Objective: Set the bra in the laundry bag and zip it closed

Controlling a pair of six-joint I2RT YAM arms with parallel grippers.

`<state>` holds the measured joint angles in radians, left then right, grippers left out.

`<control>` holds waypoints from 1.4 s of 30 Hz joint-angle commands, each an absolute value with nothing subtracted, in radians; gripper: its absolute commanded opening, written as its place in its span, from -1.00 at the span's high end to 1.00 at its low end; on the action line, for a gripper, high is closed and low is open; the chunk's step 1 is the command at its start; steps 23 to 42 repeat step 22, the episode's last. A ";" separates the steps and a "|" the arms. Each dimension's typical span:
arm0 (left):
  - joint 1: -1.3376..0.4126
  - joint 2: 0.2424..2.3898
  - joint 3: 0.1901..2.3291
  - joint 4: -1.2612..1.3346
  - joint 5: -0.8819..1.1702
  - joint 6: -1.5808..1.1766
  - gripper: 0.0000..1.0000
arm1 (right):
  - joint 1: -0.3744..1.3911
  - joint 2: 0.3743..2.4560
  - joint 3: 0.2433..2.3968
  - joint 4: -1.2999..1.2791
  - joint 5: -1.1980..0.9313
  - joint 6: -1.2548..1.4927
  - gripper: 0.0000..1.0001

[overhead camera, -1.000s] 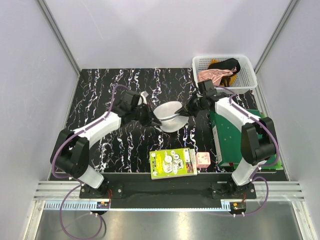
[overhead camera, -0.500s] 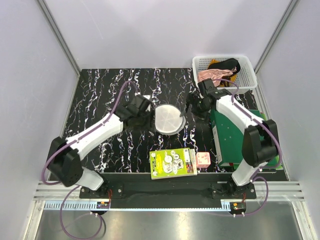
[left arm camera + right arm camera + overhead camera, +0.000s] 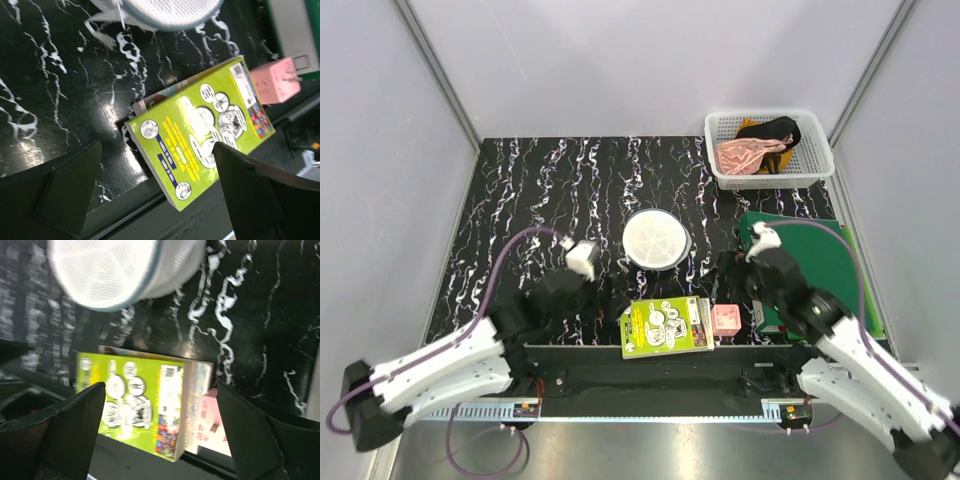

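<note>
bag lies shut on the bench, both claws free – task looks finished

the laundry bag [image 3: 657, 240] rests alone on the black marbled bench [image 3: 520, 190], as a flat white round dome. from above its rim looks closed all the way around, with no gap. the bra cannot be seen in any view. i judge that it is inside the bag, because the mesh hides what is in it and no beige cloth lies around the bag.

the left claw [image 3: 156, 150] is released, with its jaws standing wide and nothing between them. the right claw [image 3: 160, 387] is released in the same way and holds nothing. both hang on the near side of the bag, well apart from it, one to each side, and the arms are folded low.

just near of the bag lies a green book [image 3: 667, 326] with a small pink box [image 3: 725, 319] touching its right end. far and to the right of the bag stands a white basket [image 3: 768, 150] with a pink garment [image 3: 740, 157] and a black garment [image 3: 778, 130] in it.

by my judgement both steps are done, putting in and zipping. only the last bit of the zip i cannot check, as it is too small to tell.
</note>
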<state>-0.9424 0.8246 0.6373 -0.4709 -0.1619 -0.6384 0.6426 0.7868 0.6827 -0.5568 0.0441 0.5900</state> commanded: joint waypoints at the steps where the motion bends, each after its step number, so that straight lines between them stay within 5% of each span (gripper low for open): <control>1: -0.953 0.492 0.376 -0.128 -0.112 -0.731 -0.98 | 0.652 0.511 0.544 -0.399 0.003 0.695 -0.99; 8: -0.953 0.006 0.163 -0.109 -0.017 -0.802 -0.98 | 0.652 0.008 0.354 -0.481 -0.087 0.857 -0.99; 11: -0.953 -0.141 0.088 -0.107 0.063 -0.851 -0.98 | 0.652 0.081 0.350 -0.505 -0.123 0.897 -1.00; 21: -0.951 -0.140 -0.167 0.436 0.229 -1.070 -0.98 | 0.652 0.024 0.207 -0.398 -0.092 1.068 -1.00; 42: -0.951 -0.158 -0.167 0.449 0.204 -1.081 -0.98 | 0.652 0.020 0.210 -0.375 -0.115 1.066 -1.00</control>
